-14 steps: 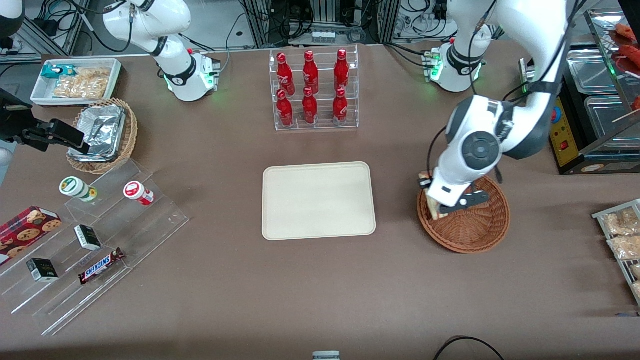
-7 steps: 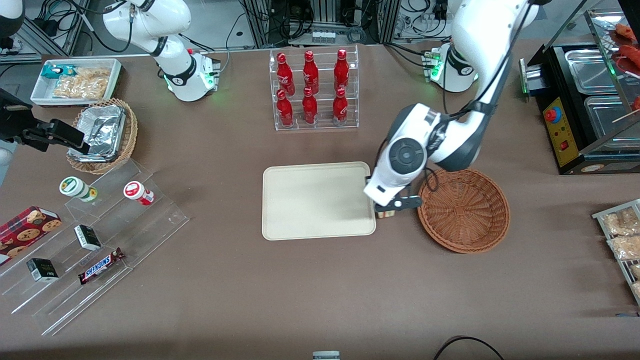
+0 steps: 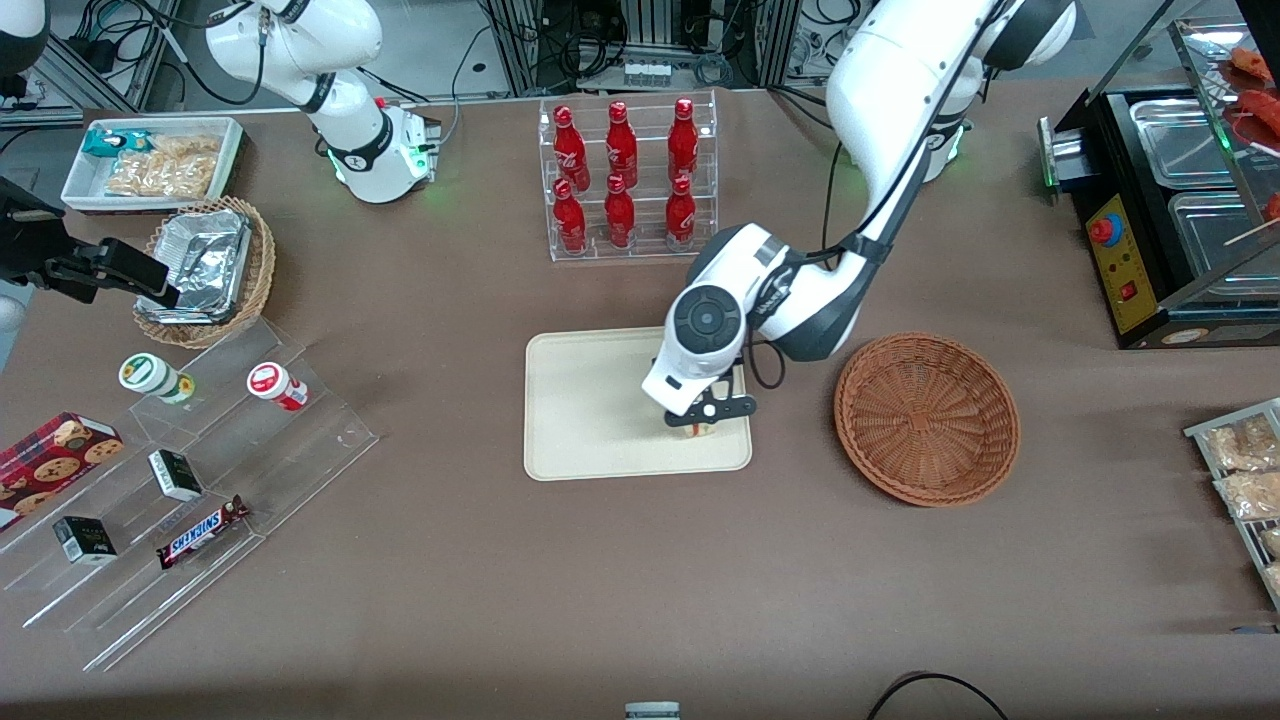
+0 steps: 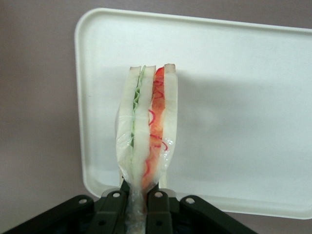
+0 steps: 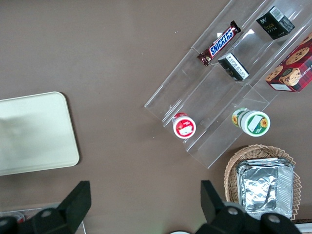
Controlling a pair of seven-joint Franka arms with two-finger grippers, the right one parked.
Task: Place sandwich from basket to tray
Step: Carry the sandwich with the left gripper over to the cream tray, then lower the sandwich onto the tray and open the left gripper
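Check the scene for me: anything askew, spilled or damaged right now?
Nothing stands out. The gripper holds the sandwich intact above the tray; the basket sits upright with nothing in it.

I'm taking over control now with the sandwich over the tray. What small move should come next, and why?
Probably lower it a little, then release. The gripper is shut on the sandwich and hangs over the tray, near the edge closest to the empty basket. The wrist view shows tray under the sandwich, so a short descent should set it down inside the rim.
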